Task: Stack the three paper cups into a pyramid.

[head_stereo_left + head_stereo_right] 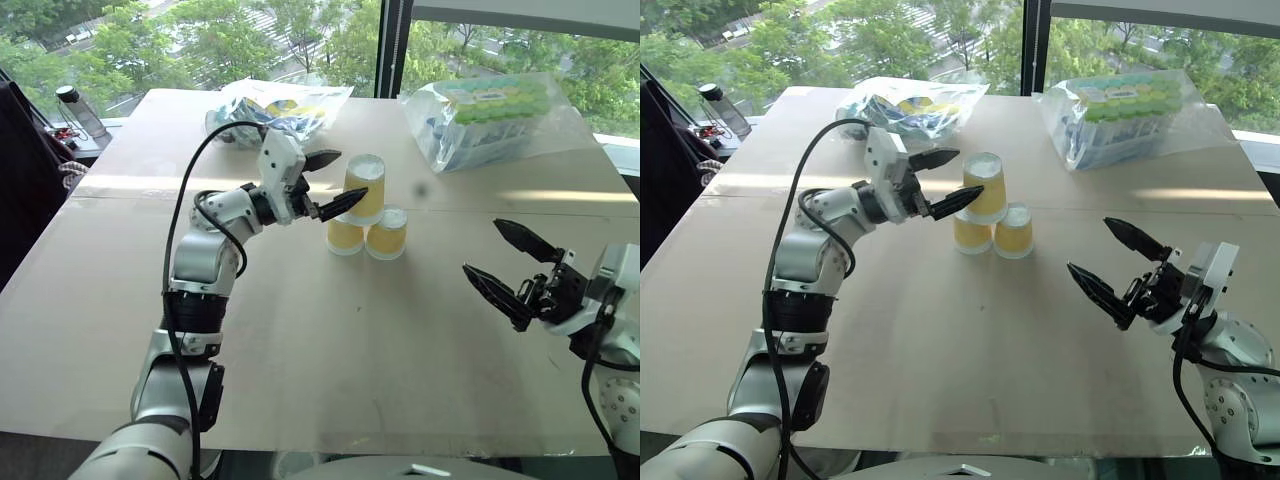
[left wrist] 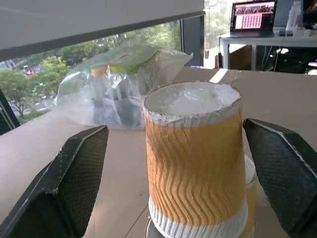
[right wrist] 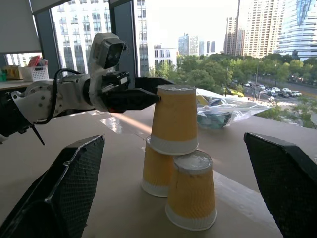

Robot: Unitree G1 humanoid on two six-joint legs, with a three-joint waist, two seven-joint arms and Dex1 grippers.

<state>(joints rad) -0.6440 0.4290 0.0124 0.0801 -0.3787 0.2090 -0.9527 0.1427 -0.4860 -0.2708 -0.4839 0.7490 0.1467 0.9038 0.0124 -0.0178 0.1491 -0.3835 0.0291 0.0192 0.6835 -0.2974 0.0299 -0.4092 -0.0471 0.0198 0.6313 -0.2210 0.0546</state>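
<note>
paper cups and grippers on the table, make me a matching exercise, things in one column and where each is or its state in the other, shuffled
Things:
1. top cup
2. left gripper
3. right gripper
4. bag of green-capped bottles

Places or states:
a. open, apart from the cups, near the table's right edge
b. upside down on the two base cups
c. far right of the table, by the window
d. open, fingers either side of the top cup

Pairs: 1-b, 2-d, 3-a, 4-c

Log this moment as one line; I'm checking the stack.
top cup: upside down on two base cups | left tool: open around top cup | right tool: open, apart | pyramid: formed
</note>
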